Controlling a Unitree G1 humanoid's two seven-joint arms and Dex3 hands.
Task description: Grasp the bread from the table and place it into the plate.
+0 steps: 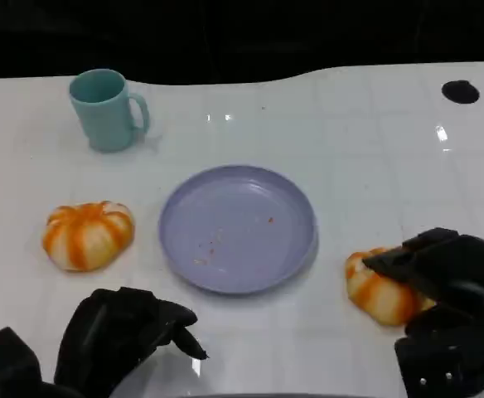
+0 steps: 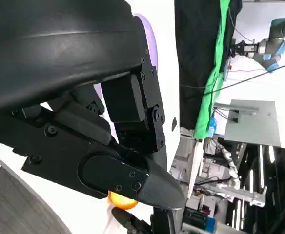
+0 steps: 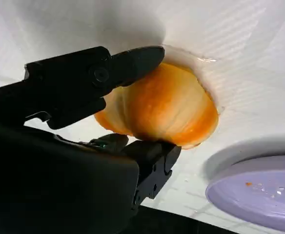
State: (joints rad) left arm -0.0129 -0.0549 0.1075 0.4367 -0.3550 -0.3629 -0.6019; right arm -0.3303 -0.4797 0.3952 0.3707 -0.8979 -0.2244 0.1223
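— What is your right hand [image 1: 445, 278] doing?

— My fingers [image 3: 132, 61] are open around the bread [image 1: 380, 288]; one is pressing on its top, another is touching its lower side. The bread is sitting on the white table [image 1: 366, 149], between my fingers, just beside the plate [image 1: 238, 228].

— What is the plate holding?

— It is holding a few orange crumbs, nothing more. It is lying ahead of my fingers, between my two hands.

— And your left hand [image 1: 122, 336]?

— Its fingers are curling inward, holding nothing. A second bread [image 1: 88, 235] is resting beyond them, and a teal mug [image 1: 105, 109] is standing upright farther off; I cannot see inside it.
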